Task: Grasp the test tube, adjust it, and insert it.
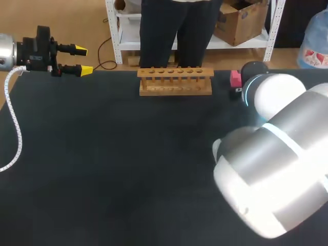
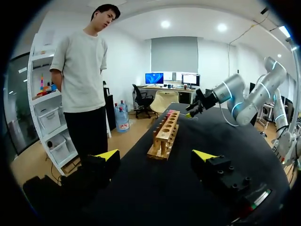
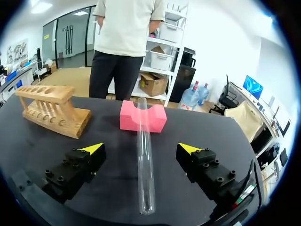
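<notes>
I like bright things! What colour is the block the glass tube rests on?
The block is pink; the right wrist view shows it best.

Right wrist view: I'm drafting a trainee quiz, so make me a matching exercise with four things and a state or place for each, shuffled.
Things:
1. test tube
2. pink block
3. wooden rack
4. right gripper

States or places:
a. all holes empty
b. open, one finger on each side of the tube
c. lying down, clear
d. notched, under the tube's far end

Pairs: 1-c; 2-d; 3-a; 4-b
</notes>
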Motion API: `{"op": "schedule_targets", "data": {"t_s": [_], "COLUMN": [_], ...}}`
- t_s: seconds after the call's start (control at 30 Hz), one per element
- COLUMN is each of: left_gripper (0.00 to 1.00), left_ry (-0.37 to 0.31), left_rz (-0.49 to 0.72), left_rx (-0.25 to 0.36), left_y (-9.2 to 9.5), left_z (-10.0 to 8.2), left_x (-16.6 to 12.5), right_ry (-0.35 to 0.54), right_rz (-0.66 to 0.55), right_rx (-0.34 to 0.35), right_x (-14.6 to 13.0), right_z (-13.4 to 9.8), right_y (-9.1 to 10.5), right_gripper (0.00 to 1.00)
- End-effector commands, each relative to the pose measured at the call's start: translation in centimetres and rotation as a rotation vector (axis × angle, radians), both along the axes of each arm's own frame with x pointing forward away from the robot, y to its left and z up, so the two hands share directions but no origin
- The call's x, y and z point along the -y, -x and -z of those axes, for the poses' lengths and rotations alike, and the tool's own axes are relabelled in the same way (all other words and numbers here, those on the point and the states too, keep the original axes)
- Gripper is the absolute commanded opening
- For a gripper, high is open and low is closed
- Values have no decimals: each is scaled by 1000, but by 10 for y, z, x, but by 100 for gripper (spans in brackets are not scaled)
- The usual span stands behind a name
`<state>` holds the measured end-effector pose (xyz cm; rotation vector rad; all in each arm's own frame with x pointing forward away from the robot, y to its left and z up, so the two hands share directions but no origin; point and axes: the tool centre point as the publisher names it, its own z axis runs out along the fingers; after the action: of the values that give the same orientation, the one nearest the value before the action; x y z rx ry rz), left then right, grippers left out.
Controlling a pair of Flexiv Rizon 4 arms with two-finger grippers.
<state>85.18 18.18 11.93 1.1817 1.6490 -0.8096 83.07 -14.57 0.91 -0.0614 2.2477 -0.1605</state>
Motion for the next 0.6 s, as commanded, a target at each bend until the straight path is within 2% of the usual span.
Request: {"op": "schedule_targets", "data": {"t_s": [0.03,0.4,0.43,0.47,0.6], "left_gripper": [100,100,100,100,100], "left_ry": [2,2,2,2,2], "left_rz": [-4,-4,-4,-4,-4], "left_rx": [6,6,6,6,6], "left_y": [2,2,2,2,2], "left_z": [1,1,1,1,1], "left_x": [0,0,0,0,0], "right_ry": [-71,-124,-130,-134,-136], "right_rz": [-72,-118,-124,-126,-139], "right_rx": [-25,-63,-67,-69,-82], "right_x": [10,18,18,18,16], "right_z": [2,11,12,12,15], "right_y": [-7,-12,-12,-13,-13], "right_gripper": [100,100,94,82,82]}}
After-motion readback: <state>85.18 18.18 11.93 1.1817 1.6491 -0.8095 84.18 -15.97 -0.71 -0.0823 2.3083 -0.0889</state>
